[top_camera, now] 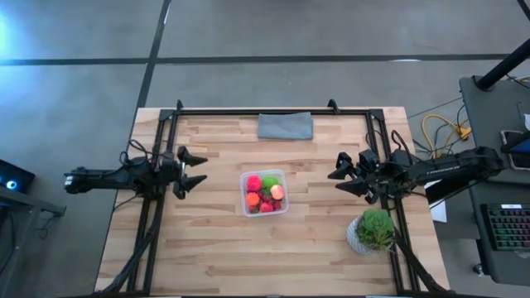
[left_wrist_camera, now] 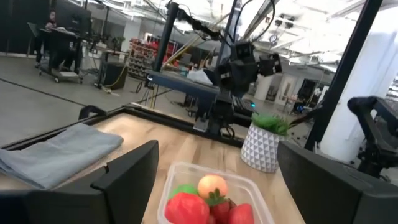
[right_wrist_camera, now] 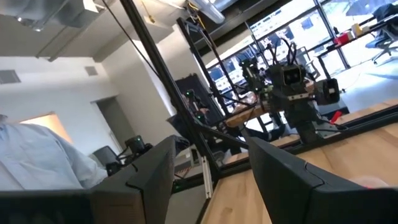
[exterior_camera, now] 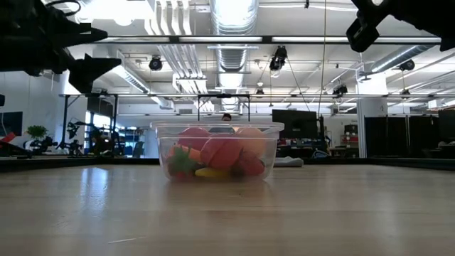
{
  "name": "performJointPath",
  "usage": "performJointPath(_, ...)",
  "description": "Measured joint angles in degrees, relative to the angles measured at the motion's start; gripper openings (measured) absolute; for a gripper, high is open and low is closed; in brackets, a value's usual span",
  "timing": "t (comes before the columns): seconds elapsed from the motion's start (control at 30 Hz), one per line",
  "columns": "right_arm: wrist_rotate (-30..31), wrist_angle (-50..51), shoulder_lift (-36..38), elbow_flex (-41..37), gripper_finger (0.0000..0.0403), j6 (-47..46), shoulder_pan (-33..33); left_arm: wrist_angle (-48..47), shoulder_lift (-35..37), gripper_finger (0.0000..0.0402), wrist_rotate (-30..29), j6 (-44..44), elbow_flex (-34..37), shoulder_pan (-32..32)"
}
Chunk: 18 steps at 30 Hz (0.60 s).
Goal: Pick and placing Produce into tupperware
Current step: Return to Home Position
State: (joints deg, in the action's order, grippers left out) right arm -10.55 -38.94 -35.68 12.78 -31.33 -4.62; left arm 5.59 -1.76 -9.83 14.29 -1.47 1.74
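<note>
The clear tupperware (top_camera: 263, 192) stands at the table's middle, its base flat on the wood. The produce (top_camera: 265, 191) lies inside it: pink, green, orange and peach balls with red berries, also seen in the low view (exterior_camera: 217, 153). My left gripper (top_camera: 199, 168) hovers open to the left of the tupperware, pointing level toward it, with nothing between its fingers (left_wrist_camera: 127, 177). My right gripper (top_camera: 343, 177) hangs open to the right of the tupperware, above the table, empty in its own wrist view (right_wrist_camera: 211, 180).
A folded grey cloth (top_camera: 286, 126) lies at the far edge. A potted green plant (top_camera: 373, 230) in a white pot stands near the right front. A black frame (top_camera: 273, 111) borders the table; bare wood lies in front of the tupperware.
</note>
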Motion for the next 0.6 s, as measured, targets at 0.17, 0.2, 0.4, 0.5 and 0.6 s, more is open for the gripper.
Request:
performJointPath(0.17, -0.1, -4.3, -0.5, -2.3, 0.0199, 2.0, -0.4, 0.4, 0.0, 0.0313, -1.0, 0.4, 0.0, 0.0)
performJointPath(0.2, -0.1, -5.8, -0.8, -2.9, 0.0199, 2.8, -0.7, 0.4, 0.0, 0.0313, -1.2, 0.4, -0.1, 0.0)
performJointPath(0.4, -0.4, -8.7, -1.8, -7.1, 0.0199, 1.9, -0.8, -0.2, 0.0, 0.0313, -2.9, 0.3, 0.0, 0.0)
performJointPath(0.5, -3.2, -12.2, -0.1, -10.5, 0.0199, -1.7, 0.8, -0.2, 0.0, 0.0313, -4.9, 0.0, 0.0, 0.0)
performJointPath(0.6, -3.3, -16.7, 2.6, -12.3, 0.0199, -1.0, 2.4, -0.1, -0.1, 0.0313, -7.2, -0.1, 0.0, 0.0)
